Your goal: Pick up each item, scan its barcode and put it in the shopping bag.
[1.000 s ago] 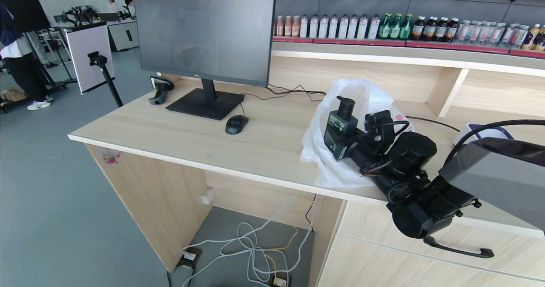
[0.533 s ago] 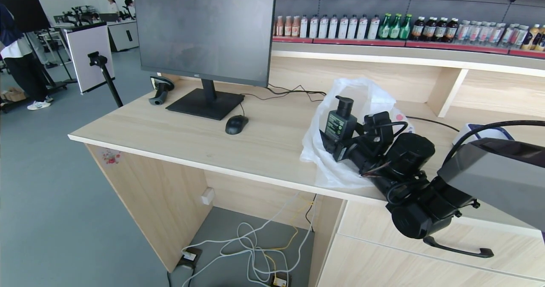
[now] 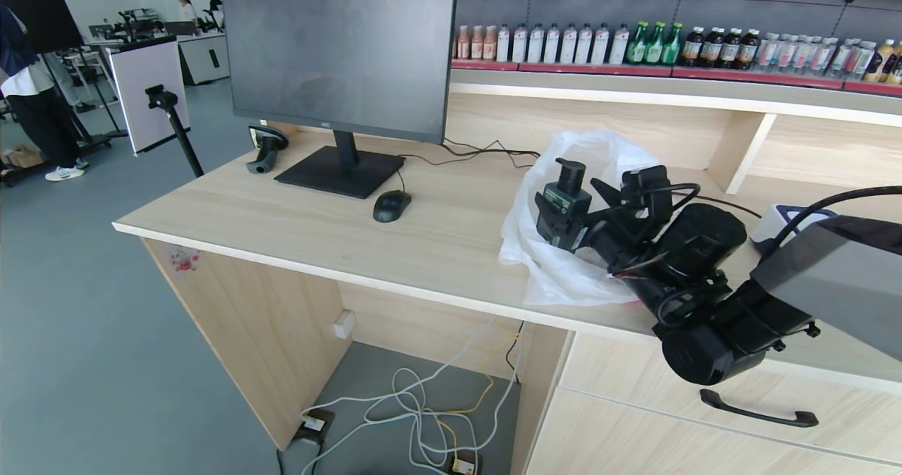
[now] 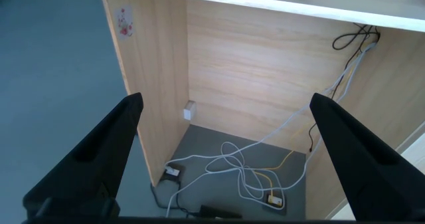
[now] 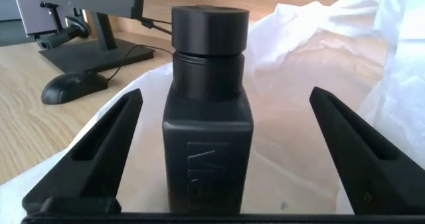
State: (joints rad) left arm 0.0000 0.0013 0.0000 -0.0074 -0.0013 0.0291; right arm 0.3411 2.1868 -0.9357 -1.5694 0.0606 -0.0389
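Head view: the black bottle stood in the mouth of the shopping bag, near the front edge of the bench. Right wrist view: the right hand gaped around it, unclamped; rigid and slick, it likely wanted gripping below the cap. Left wrist view: the left hand hung spread wide

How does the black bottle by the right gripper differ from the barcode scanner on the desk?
The black bottle stands upright, cap up, in the mouth of the white shopping bag, between the fingers of the right gripper. The barcode scanner rests untouched at the far left corner of the desk, beside the monitor. The bottle is boxy with a round cap and a green label. The scanner is curved and plain. Both are dark.
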